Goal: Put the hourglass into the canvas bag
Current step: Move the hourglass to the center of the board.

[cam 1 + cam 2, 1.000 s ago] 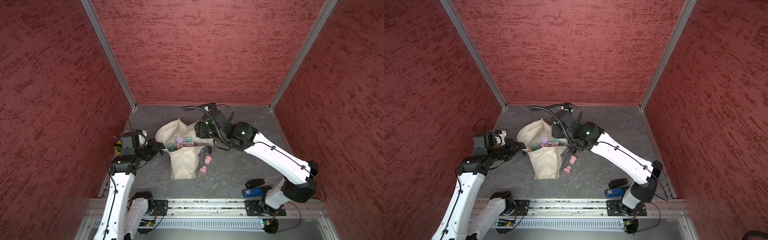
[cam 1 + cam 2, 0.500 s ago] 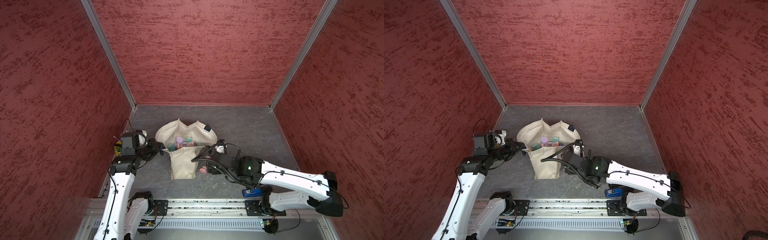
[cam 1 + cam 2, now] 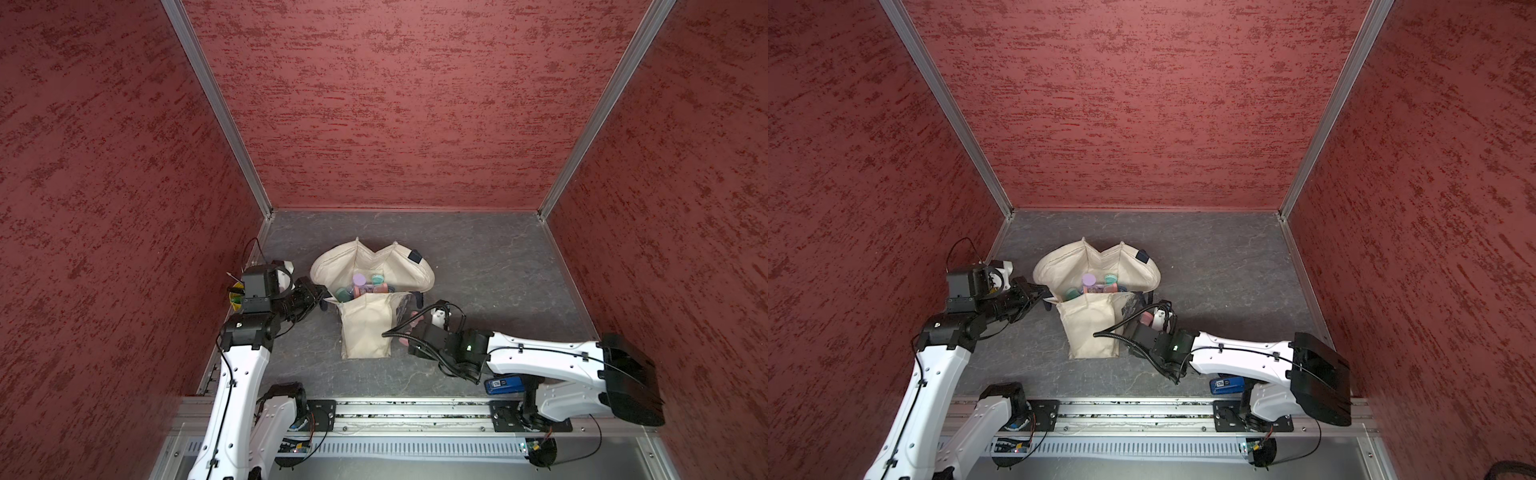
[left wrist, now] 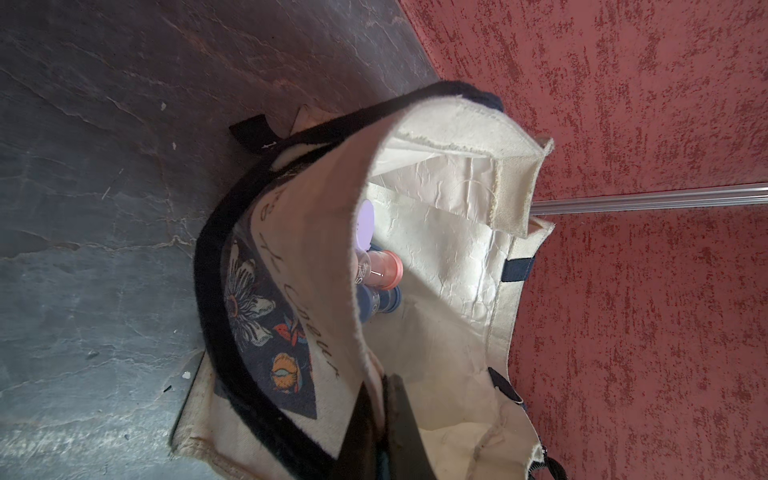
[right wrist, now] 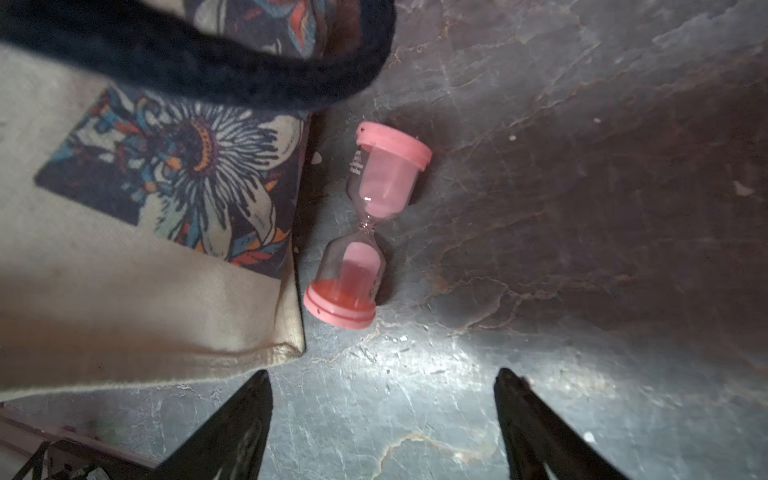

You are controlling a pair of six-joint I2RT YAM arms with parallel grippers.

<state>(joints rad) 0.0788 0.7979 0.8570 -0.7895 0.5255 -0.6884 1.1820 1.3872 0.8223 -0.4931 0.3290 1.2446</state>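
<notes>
The cream canvas bag (image 3: 365, 328) (image 3: 1090, 328) stands open mid-floor. Several hourglasses sit inside, among them a purple-capped one (image 3: 359, 279) and a pink one (image 4: 384, 270). My left gripper (image 3: 321, 296) (image 4: 386, 386) is shut on the bag's rim at its left side and holds the mouth open. One pink hourglass (image 5: 368, 224) (image 3: 415, 316) lies on its side on the floor against the bag's right edge. My right gripper (image 5: 384, 376) is open, low over the floor just short of that hourglass, with nothing between its fingers.
A yellow pencil cup (image 3: 237, 297) stands by the left wall behind my left wrist. A blue device (image 3: 503, 384) lies under my right forearm near the front rail. The bag's dark strap (image 5: 199, 54) hangs just beyond the pink hourglass. Red walls enclose three sides.
My right arm has swung from above the bag's mouth back and down to the floor by the pink hourglass, its jaws opening wider. The left gripper has kept its hold.
</notes>
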